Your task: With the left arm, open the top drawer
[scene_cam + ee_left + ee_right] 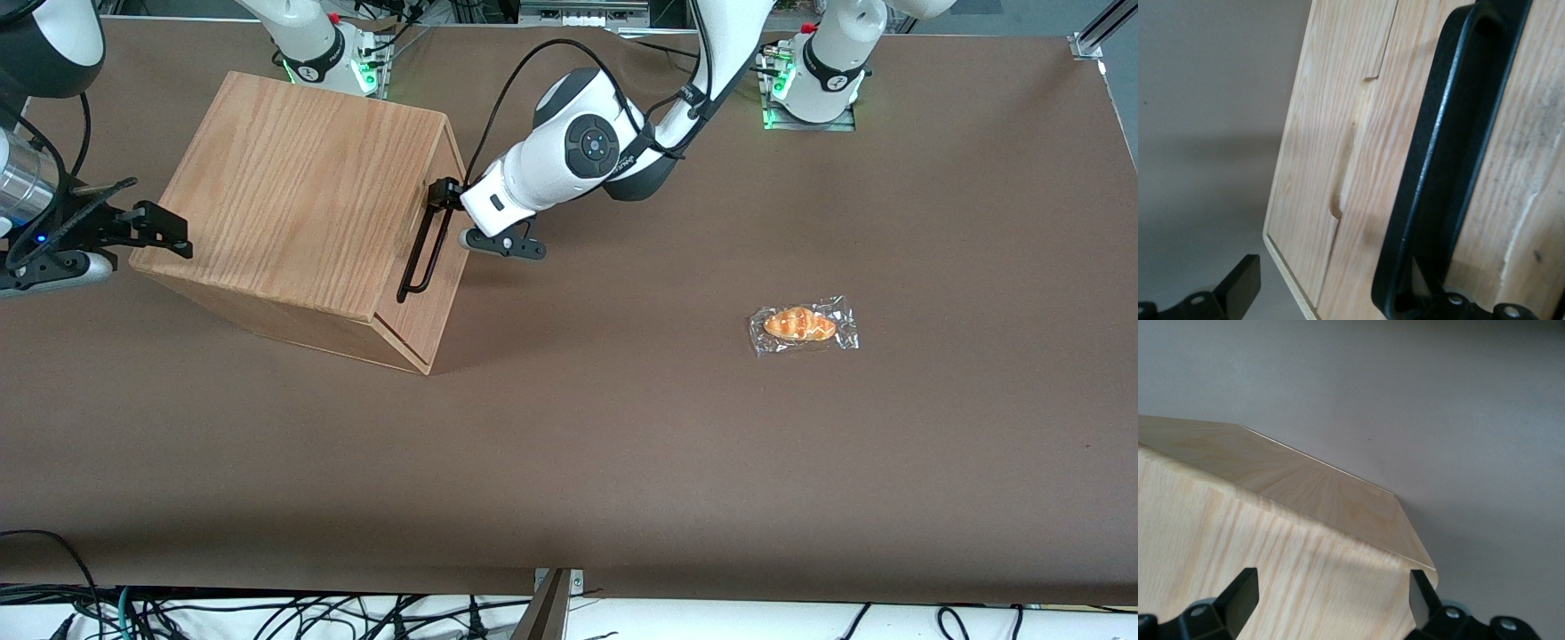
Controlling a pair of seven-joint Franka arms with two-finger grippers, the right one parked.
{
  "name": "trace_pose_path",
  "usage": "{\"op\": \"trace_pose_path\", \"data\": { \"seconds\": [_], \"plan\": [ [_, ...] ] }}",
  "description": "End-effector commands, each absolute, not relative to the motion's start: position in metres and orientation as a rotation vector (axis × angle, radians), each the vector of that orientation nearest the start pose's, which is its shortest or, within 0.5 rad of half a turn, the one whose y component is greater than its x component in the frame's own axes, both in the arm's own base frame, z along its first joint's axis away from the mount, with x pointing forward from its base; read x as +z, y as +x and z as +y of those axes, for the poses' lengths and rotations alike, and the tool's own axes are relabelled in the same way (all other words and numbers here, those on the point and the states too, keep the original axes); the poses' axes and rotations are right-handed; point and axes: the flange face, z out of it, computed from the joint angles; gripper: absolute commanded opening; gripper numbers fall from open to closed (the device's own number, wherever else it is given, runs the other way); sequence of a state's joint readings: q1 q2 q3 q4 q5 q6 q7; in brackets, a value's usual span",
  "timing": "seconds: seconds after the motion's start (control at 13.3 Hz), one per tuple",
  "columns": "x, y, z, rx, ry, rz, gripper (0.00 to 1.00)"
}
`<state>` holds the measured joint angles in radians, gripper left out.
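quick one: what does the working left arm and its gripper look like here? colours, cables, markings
The left arm has glossy white shells with dark grey joint sections. One round dark grey joint cap carries a small blue dot. A thin black cable loops along it toward the wrist. The gripper is black with two jaws and sits at the black bar handle of the top drawer. Green lights glow at the white base.

Light-oak top drawer (435, 267) — black handle (425, 244), seemingly matte
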<state>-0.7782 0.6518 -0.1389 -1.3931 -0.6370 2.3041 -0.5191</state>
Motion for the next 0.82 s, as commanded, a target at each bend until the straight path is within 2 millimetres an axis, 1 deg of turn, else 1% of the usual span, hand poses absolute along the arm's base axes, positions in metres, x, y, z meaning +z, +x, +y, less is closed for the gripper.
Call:
{"op": "trace_pose_path", "data": {
  "seconds": [0.0,0.3,0.45,0.6,0.75],
  "plan": [
    [0.360,0.472,-0.591,-0.226,2.535,-0.035,1.00],
    [0.358,0.477,-0.586,-0.224,2.542,-0.033,1.00],
    [0.357,0.479,-0.583,-0.190,2.582,-0.069,1.00],
    [0.355,0.479,-0.583,-0.185,2.594,-0.080,1.00],
    [0.353,0.481,-0.578,-0.189,2.630,-0.113,1.00]
  ]
}}
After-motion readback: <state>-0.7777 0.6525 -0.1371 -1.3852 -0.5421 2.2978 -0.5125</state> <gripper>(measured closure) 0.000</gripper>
